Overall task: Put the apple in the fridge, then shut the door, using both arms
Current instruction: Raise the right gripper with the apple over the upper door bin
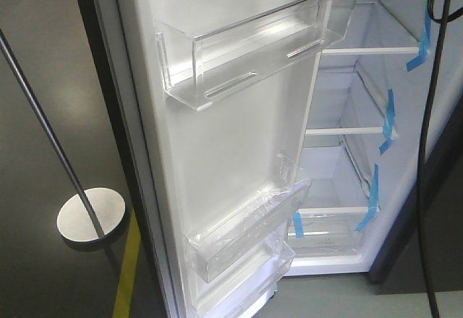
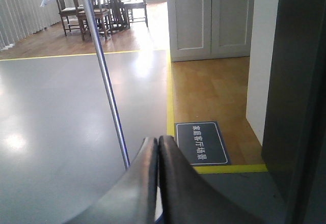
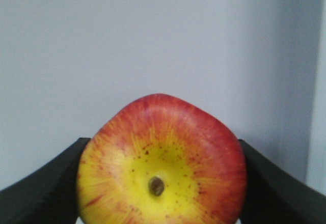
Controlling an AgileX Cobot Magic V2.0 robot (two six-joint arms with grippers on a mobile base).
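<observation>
Against a pale wall (image 3: 153, 30), right fingers (image 3: 46, 186) clamp the apple (image 3: 162, 163); left fingers (image 2: 175, 183) touch.

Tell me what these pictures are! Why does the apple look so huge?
They come from a robot with two arms, each with a camera on its wrist. The front camera looks at the fridge. Its door stands open, showing clear bins and shelves. The right wrist camera sits just behind the right gripper, which pinches the apple, so the apple fills the picture. The left wrist camera shows the left gripper, shut with nothing in it, above a grey floor.
</observation>
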